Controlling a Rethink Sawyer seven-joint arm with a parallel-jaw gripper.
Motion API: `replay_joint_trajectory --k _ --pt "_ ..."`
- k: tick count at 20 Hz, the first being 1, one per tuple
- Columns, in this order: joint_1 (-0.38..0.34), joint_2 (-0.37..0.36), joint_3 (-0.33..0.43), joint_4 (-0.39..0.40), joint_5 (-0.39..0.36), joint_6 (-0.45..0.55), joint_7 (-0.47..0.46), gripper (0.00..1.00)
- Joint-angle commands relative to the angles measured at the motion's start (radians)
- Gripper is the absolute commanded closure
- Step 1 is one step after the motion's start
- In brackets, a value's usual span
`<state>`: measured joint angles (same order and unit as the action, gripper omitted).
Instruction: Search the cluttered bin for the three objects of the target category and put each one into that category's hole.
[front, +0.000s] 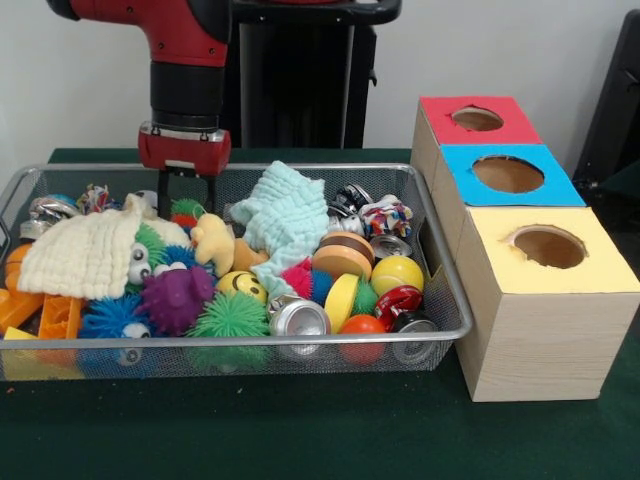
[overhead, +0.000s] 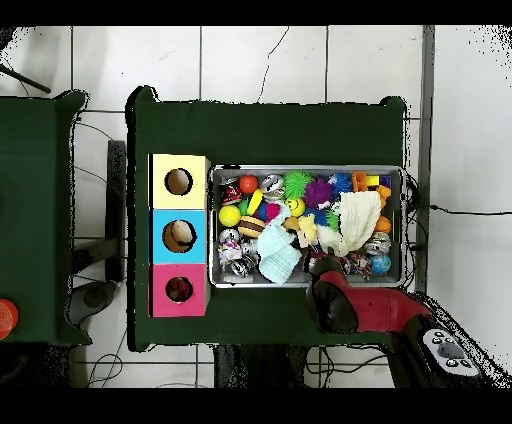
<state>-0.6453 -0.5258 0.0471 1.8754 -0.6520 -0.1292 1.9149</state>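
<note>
The wire-mesh bin (front: 250, 342) is full of mixed toys; it also shows in the overhead view (overhead: 305, 169). My gripper (front: 187, 197) hangs over the back of the bin, left of centre, with its fingers (front: 165, 196) apart and nothing between them, just above a green spiky ball (front: 186, 209). In the overhead view the arm (overhead: 336, 298) hides the gripper. A pale yellow plush (front: 213, 241) lies right of the gripper, with a tan plush (front: 246, 254) beside it. The striped orange plush is hidden. The red-topped box's hole (front: 477, 119) is at the far right and also shows in the overhead view (overhead: 179, 290).
A cream knitted cloth (front: 85, 255) and a mint cloth (front: 285, 220) lie over toys. Spiky balls (front: 175, 298), cans (front: 299, 318) and plastic balls (front: 397, 273) fill the bin. The blue-topped box (front: 510, 175) and yellow-topped box (front: 548, 247) stand nearer than the red one.
</note>
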Motion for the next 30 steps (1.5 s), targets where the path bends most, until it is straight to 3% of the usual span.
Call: replay_joint_trajectory --k 1,4,11,24,30 --pt "0.061 0.114 0.078 -0.128 0.021 -0.081 0.106 0.00" --pt "0.121 0.096 0.036 -0.111 0.060 -0.098 0.131 0.00" --pt "0.177 0.062 0.018 -0.085 0.122 -0.082 0.169 0.00" --pt "0.142 0.061 0.040 -0.097 0.114 -0.055 0.147 0.00" --pt "0.103 0.029 0.078 -0.097 0.096 -0.008 0.124 0.00"
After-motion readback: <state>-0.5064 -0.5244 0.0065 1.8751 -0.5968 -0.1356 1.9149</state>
